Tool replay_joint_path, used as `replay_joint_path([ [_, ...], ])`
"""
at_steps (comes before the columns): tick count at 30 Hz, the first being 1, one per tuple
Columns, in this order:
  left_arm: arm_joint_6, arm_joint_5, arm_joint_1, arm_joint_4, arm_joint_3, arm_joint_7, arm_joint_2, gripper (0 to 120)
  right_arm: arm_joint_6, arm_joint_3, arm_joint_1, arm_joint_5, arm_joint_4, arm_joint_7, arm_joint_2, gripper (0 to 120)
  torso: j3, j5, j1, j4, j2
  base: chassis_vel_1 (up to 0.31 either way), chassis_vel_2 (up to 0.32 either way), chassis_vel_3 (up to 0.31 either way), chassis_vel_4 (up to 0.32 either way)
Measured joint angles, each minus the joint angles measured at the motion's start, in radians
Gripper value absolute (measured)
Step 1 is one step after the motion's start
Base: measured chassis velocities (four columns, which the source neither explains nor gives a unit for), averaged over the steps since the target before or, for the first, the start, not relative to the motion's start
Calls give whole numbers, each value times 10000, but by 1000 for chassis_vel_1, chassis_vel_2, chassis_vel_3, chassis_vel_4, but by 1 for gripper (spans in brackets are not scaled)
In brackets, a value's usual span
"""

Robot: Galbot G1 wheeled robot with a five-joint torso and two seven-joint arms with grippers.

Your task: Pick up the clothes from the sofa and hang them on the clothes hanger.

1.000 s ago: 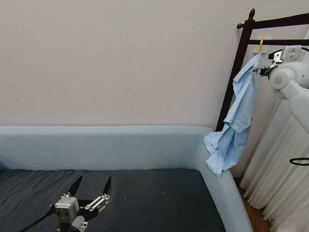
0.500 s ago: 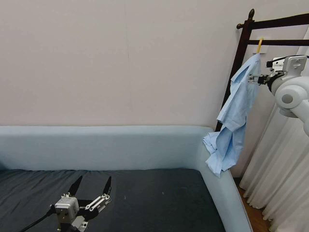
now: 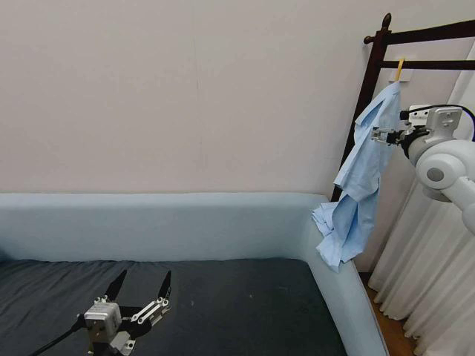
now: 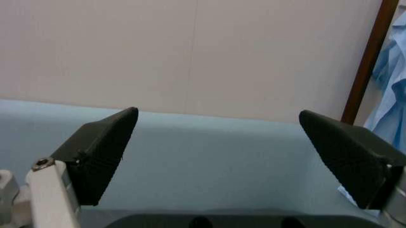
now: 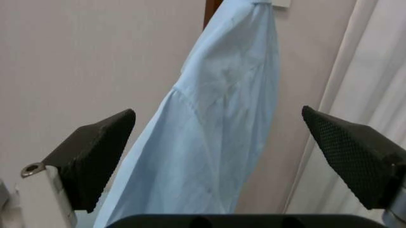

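A light blue shirt [image 3: 361, 185] hangs from the dark wooden clothes hanger [image 3: 371, 81] at the right, its lower part resting on the sofa arm [image 3: 334, 285]. My right gripper [image 3: 381, 136] is open just beside the shirt's upper part, holding nothing. In the right wrist view the shirt [image 5: 209, 123] hangs straight ahead between the spread fingers [image 5: 95, 156]. My left gripper [image 3: 141, 285] is open low over the dark sofa seat [image 3: 237, 304], pointing at the pale backrest [image 4: 190, 156].
White curtains [image 3: 434, 252] hang at the far right behind the hanger. A plain wall [image 3: 185, 96] rises behind the sofa. A strip of wooden floor [image 3: 390, 330] shows beside the sofa arm.
My right gripper has stayed open and moved a little lower beside the shirt. The shirt still hangs on its own. The left arm has not moved.
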Motion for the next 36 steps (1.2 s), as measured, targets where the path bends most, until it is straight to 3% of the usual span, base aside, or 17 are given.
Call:
replay_joint_path([
  [4,0,0,0,0,0,0,0,100,432,981,-1407,-427,759,-321,38,100,0,4,0,-1,0,0,0,0,0],
  [19,0,0,1,0,0,0,0,100,1418,3163,-4651,-1383,2426,-1037,158,100,0,4,-1,-3,1,0,0,0,0],
  [36,0,0,0,-1,0,0,0,100,3122,5098,-8458,-3474,3575,-2404,1639,100,0,5,1,-1,-1,0,0,0,0],
])
